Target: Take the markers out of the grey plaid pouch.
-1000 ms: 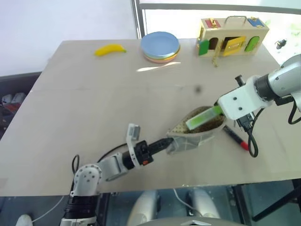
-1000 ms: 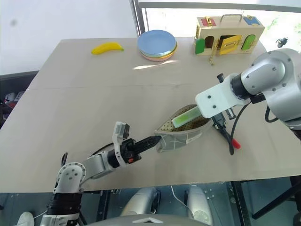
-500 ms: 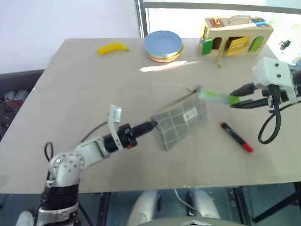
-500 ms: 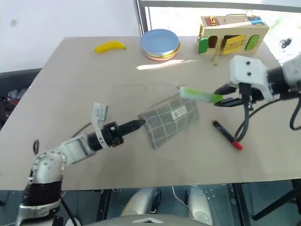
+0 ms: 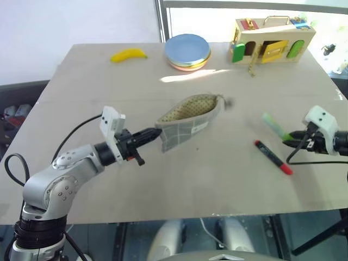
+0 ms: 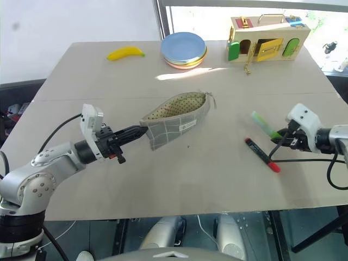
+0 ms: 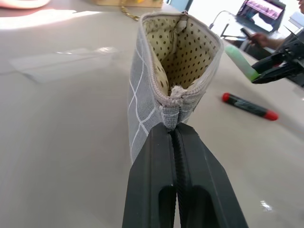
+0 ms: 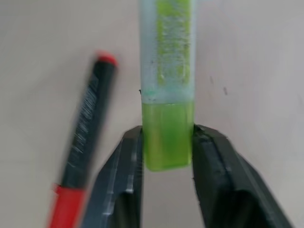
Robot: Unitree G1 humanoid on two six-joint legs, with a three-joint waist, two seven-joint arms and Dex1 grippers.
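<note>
Left arm reaches in from the near left edge, its left gripper (image 7: 176, 130) pinched tight on the corner of the grey plaid pouch (image 5: 187, 118), right arm low at the right edge, right gripper (image 8: 167, 142) fingers flanking the green marker (image 8: 167, 90).

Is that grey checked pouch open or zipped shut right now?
Open. The grey plaid pouch gapes at its mouth, showing tan dotted lining with no markers seen inside; the left gripper pinches its end.

Two markers (image 5: 274, 156), one pouch (image 5: 187, 118), one banana (image 5: 128, 55), one plate stack (image 5: 187, 52).
</note>
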